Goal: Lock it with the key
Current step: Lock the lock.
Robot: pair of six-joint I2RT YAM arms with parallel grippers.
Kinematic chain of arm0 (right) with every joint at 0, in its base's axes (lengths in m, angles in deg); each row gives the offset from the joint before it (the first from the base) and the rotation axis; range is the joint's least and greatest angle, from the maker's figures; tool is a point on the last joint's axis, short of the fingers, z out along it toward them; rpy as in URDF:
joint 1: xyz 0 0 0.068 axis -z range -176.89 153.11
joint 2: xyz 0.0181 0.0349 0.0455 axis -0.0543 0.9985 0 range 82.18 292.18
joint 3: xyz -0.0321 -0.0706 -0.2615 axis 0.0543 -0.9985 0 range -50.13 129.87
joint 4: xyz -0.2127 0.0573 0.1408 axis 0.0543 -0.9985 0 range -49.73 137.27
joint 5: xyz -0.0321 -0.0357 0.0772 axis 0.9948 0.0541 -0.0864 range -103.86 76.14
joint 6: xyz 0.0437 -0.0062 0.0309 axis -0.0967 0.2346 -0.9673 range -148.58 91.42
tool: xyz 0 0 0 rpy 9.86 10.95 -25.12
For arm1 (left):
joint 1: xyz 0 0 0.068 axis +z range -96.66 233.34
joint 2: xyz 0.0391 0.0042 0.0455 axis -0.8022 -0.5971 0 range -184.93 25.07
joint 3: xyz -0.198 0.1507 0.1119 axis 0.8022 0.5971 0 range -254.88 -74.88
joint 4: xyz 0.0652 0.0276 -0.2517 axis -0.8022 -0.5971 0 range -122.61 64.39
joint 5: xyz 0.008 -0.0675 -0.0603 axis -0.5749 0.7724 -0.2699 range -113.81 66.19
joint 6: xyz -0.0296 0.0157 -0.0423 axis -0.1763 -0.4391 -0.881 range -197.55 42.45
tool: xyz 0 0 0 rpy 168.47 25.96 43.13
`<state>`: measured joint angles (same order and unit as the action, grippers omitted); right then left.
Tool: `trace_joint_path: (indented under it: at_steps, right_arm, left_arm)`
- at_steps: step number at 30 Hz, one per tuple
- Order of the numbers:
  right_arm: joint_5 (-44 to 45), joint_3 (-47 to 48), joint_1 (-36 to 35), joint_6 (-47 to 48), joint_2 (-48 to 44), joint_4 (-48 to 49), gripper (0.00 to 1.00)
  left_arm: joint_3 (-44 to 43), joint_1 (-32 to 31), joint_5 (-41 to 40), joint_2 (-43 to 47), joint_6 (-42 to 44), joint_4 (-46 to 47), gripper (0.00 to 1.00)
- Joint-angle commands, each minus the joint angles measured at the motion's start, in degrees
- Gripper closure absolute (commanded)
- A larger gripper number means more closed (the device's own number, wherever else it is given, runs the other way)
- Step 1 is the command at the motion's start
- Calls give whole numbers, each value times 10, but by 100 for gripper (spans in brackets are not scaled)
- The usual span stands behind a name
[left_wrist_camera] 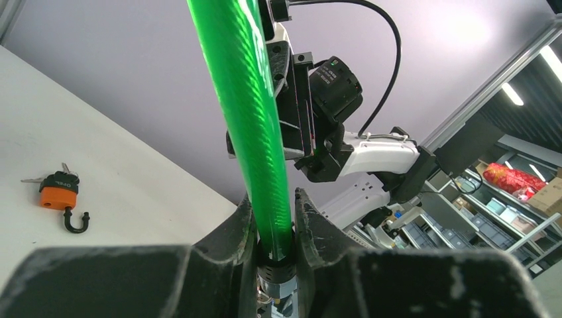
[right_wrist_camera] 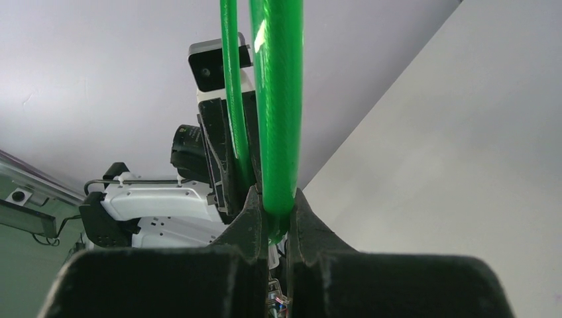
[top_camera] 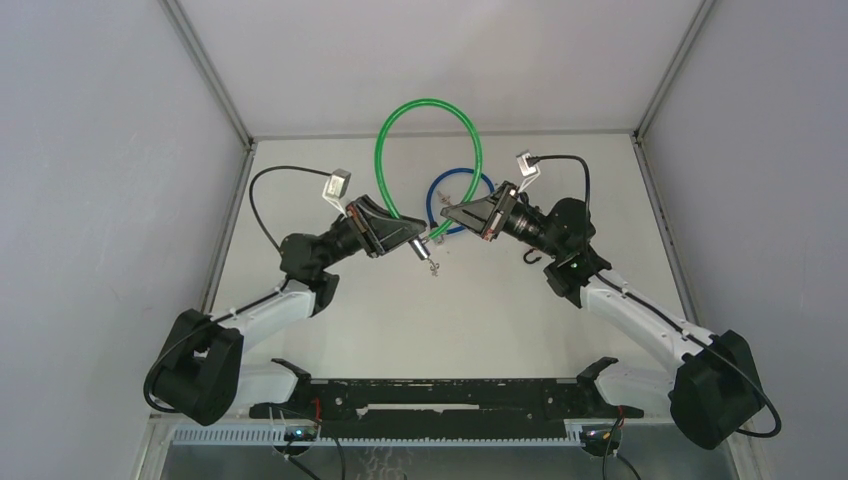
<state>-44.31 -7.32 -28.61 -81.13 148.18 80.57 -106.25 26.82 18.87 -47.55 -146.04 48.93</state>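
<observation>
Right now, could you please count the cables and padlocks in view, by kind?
Cables: 2 (green cable, blue cable)
Padlocks: 1 (orange padlock)
Total: 3

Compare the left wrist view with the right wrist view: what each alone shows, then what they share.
Left wrist only: an orange padlock with keys lying on the table, and shelves behind. Right wrist only: two strands of the green cable side by side. Both: the cable clamped in the camera's own gripper, left gripper or right gripper, with the other arm beyond.
</observation>
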Motion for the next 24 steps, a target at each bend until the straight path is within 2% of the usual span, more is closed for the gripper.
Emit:
trace_joint_path:
  at_steps: [1, 5, 9, 13, 17, 24]
  right_arm:
    - [-67, 17, -23, 28, 17, -59, 98]
    - [-65, 17, -21, 28, 15, -66, 94]
    - [-61, 17, -17, 29, 11, -79, 80]
    - [-49, 17, -13, 37, 2, -92, 59]
    - [-41, 17, -10, 43, -9, -101, 34]
    - [-24, 17, -8, 55, -27, -127, 6]
  left_arm:
    - [-5, -17, -23, 21, 9, 57, 100]
    - [-4, -17, -24, 24, 12, 58, 100]
    - [-4, -17, -25, 27, 17, 56, 100]
    - [-2, -17, -25, 27, 19, 56, 100]
    - [-2, -17, -27, 28, 23, 57, 100]
    - [0, -16, -33, 28, 26, 56, 100]
